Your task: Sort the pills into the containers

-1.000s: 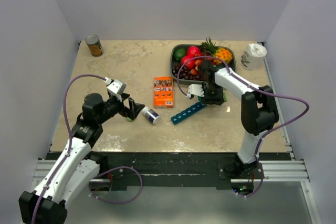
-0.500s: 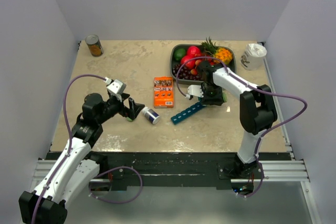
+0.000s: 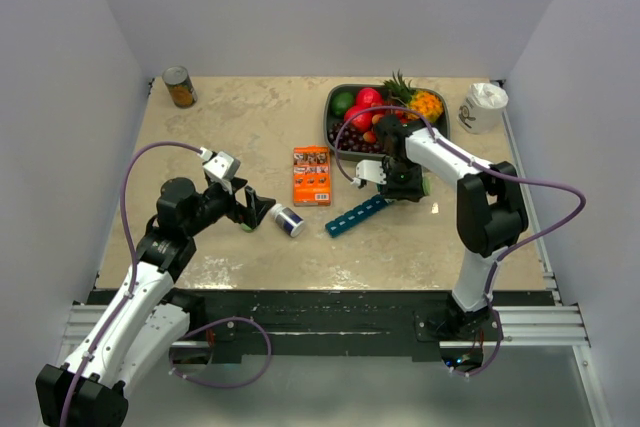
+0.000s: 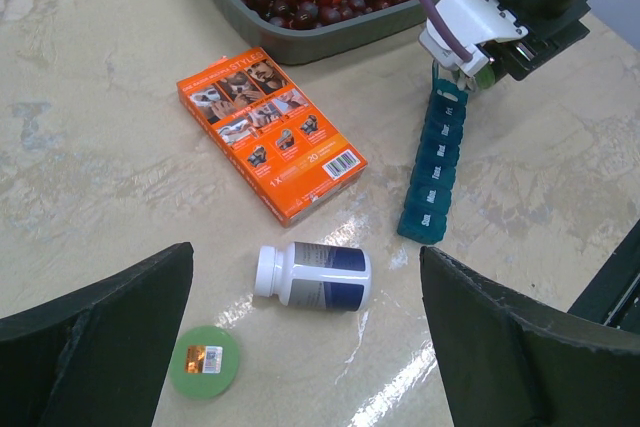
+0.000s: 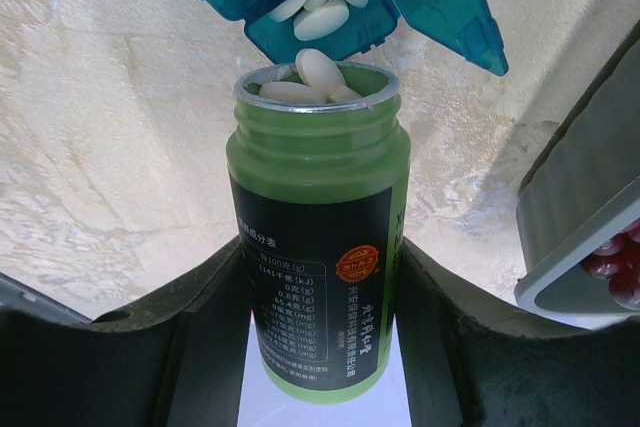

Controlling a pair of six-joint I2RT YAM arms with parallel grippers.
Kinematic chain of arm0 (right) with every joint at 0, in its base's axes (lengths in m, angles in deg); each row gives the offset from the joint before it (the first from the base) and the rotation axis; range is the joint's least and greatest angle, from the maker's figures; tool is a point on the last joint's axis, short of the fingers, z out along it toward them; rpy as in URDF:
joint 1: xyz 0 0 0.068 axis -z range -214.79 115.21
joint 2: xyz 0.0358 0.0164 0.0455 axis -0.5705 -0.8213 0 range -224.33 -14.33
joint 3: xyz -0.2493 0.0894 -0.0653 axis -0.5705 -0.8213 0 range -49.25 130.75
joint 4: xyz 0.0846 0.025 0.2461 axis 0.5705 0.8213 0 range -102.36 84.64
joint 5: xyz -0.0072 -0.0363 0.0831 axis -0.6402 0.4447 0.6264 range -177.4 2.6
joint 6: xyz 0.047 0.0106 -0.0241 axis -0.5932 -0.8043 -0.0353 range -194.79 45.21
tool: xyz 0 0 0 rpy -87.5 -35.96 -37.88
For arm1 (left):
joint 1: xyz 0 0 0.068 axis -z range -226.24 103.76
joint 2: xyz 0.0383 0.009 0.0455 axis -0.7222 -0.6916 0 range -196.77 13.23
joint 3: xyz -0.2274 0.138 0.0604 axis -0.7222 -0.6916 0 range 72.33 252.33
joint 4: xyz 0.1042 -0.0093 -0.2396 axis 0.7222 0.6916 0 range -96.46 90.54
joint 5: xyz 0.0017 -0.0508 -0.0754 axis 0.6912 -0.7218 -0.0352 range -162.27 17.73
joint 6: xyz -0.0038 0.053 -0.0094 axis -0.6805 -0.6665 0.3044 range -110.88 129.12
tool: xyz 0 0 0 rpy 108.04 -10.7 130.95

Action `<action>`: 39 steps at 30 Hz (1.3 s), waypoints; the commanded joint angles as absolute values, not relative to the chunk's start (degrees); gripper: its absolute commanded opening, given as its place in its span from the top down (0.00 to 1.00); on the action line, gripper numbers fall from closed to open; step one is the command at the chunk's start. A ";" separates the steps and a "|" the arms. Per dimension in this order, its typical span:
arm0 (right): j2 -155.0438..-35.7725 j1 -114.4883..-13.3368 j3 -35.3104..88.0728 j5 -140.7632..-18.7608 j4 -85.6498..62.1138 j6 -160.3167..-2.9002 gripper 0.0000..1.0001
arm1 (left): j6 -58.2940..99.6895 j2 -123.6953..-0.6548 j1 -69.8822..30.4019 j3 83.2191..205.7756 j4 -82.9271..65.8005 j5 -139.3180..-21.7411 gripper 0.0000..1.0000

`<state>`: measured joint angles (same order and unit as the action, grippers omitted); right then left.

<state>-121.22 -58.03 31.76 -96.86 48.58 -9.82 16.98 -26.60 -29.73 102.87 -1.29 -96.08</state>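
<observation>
Right fingers (image 5: 205,347) grip green bottle (image 5: 315,247), mouth at the open end compartment of the containers (image 4: 433,172); pills (image 5: 322,19) lie inside. Containers rest on surface (image 3: 250,127). Left fingers (image 4: 100,347) stand wide open, empty, near white bottle (image 4: 312,275).

- The containers (image 3: 358,215), one strip, lie slanted at mid-table, right of a flat box (image 3: 311,175).
- A capped bottle (image 3: 287,219) lies on its side before the box, left of the strip's near end.
- A loose lid (image 4: 205,362) lies near it.
- The fruit tray (image 4: 330,40) sits behind the strip.
- An uncapped bottle (image 5: 315,237) has its mouth just at the open far-end compartment, which holds pills (image 5: 322,19).
</observation>
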 commanded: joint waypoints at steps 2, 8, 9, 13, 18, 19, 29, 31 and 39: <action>-120.24 -58.25 33.19 -95.05 50.04 -11.16 0.94 | 15.89 -25.97 -29.98 105.11 -4.00 -96.88 0.01; -119.97 -57.55 32.49 -93.56 49.51 -11.78 0.94 | 15.89 -26.06 -29.98 105.11 -4.00 -96.79 0.01; -119.71 -57.46 32.22 -93.29 49.34 -11.86 0.94 | 15.97 -26.06 -29.98 105.11 -4.00 -96.88 0.01; -119.18 -56.76 31.70 -92.33 48.99 -12.04 0.94 | 15.89 -26.06 -29.98 105.11 -3.91 -96.79 0.01; -118.65 -56.14 30.73 -91.71 48.55 -12.13 0.94 | 15.80 -26.14 -29.98 105.11 -3.91 -96.70 0.01; -118.57 -55.97 30.64 -91.62 48.46 -12.13 0.94 | 15.80 -26.23 -29.98 105.11 -3.91 -96.61 0.01; -114.71 -53.60 30.29 -85.75 48.28 -12.48 0.94 | 15.88 -26.41 -29.98 105.11 -3.82 -96.61 0.01; -112.43 -52.90 29.94 -81.55 48.02 -12.92 0.94 | 15.80 -26.58 -29.98 105.11 -3.91 -96.53 0.01; -101.88 -51.48 26.07 -63.43 45.12 -16.25 0.94 | 15.97 -27.64 -29.98 105.02 -3.82 -95.91 0.01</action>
